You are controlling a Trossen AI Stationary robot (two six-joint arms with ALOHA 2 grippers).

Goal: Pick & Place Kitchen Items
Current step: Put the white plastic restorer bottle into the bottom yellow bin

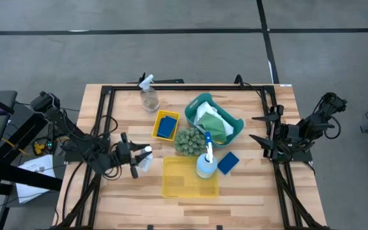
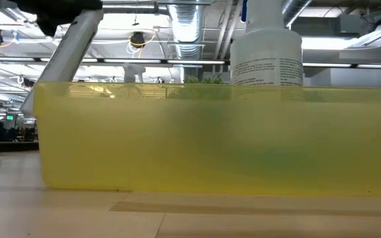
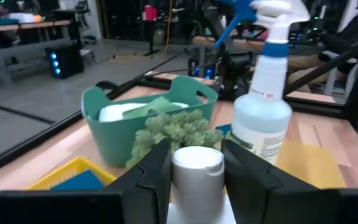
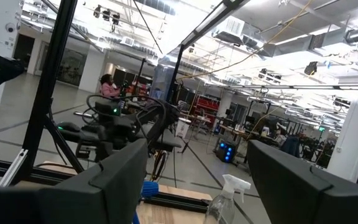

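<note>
My left gripper (image 1: 139,158) is at the table's left, shut on a small white bottle (image 3: 196,168), left of the large yellow bin (image 1: 184,182). My right gripper (image 1: 260,128) waits part open and empty at the table's right edge, its fingers (image 4: 114,171) raised toward the room. A blue-and-white spray bottle (image 1: 206,163) stands at the bin's far right corner, with a blue sponge (image 1: 227,162) beside it on the table. A clear spray bottle (image 1: 149,99) stands at the far edge. A second blue sponge lies in a small yellow bin (image 1: 165,124). My left gripper pinches the small white bottle at its cap end (image 3: 196,163) between its two fingers (image 3: 157,177), one on each side. The fingers come level from the table's left side. The bottle is held upright; its base is clear of the table.
A teal basket (image 1: 200,102) with white cloths and a green piece sits right of centre. A green bumpy ball (image 1: 188,140) lies between it and the large yellow bin, whose wall (image 2: 210,139) fills the low view. A black frame runs round the table.
</note>
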